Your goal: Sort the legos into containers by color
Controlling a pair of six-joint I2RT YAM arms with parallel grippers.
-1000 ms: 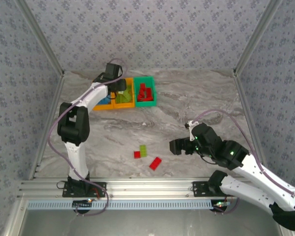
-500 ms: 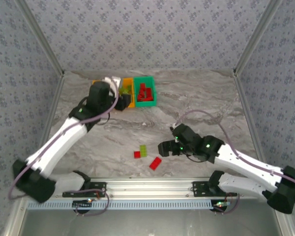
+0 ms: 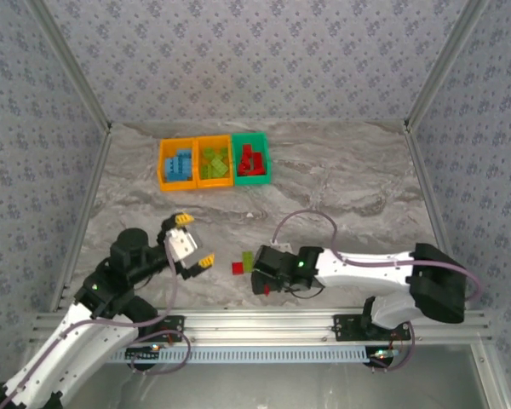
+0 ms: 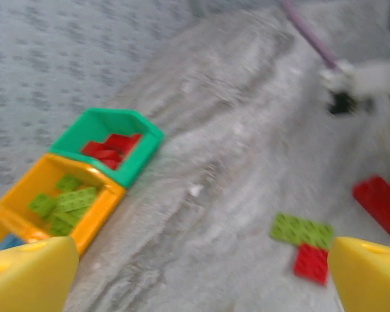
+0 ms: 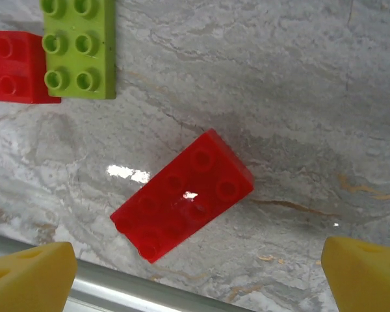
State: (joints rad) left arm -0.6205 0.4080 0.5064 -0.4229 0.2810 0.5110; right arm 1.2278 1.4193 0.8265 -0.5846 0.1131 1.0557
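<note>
Right hand (image 5: 195,276): jaws apart, empty, looking straight down on the long red brick (image 5: 182,201). Brick lies flat, studs up, close to the near edge of the desk (image 5: 299,97), just short of the rail (image 5: 130,289).

My read: the step is picking that brick.
- It sits diagonal to the finger line, so turn the wrist first and let the pads land on the two long flanks, not the corners.
- Centre over it, then go straight down. Height off the desk is hard to judge, since the top view has the hand covering most of the brick.
- Watch the rail side; there's little room for a finger there.
- Don't sweep toward the lime green brick (image 5: 78,49) and small red brick (image 5: 16,68). They lie touching, just beyond, toward the desk middle.

Left hand (image 3: 195,239): jaws wide apart, nothing in them, off the surface at the near-left of the desk, facing those loose bricks.

Far-left, near the far edge, are the bins, joined in a row:
- left orange bin (image 3: 161,164) has blue
- middle orange bin (image 3: 215,138) has lime
- green bin (image 3: 268,162) has red

Red goes in the green bin, a long carry almost straight toward the far edge, so take a firm grip before lifting.
</note>
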